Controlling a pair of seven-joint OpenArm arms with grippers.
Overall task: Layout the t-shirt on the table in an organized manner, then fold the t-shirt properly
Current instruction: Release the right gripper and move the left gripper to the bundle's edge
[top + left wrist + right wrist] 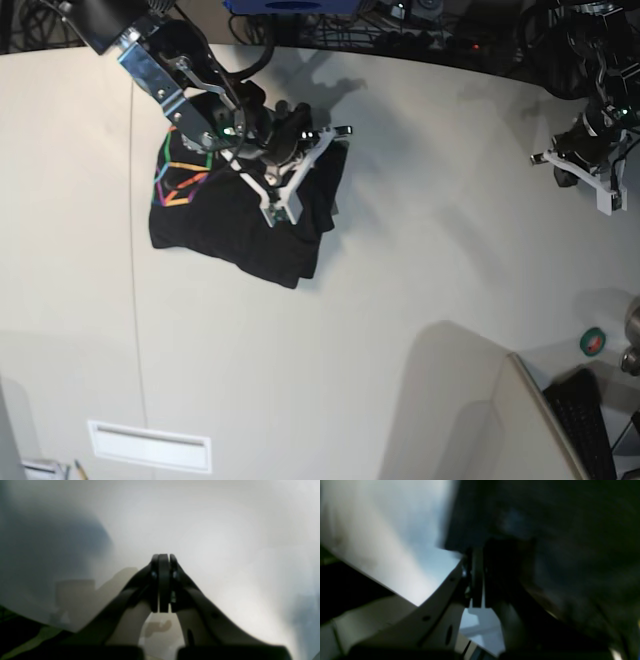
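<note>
The left gripper is seen closest, jaws together on nothing, over bare worktop. The right gripper is moving above the t-shirt at upper left of the base view, jaws together. The t-shirt is folded compactly; laying out is judged finished, folding under way. Its long axis runs left-right, slightly down-right.

Tangled dark cables along the far edge, green tape roll, perhaps a keyboard lower right
</note>
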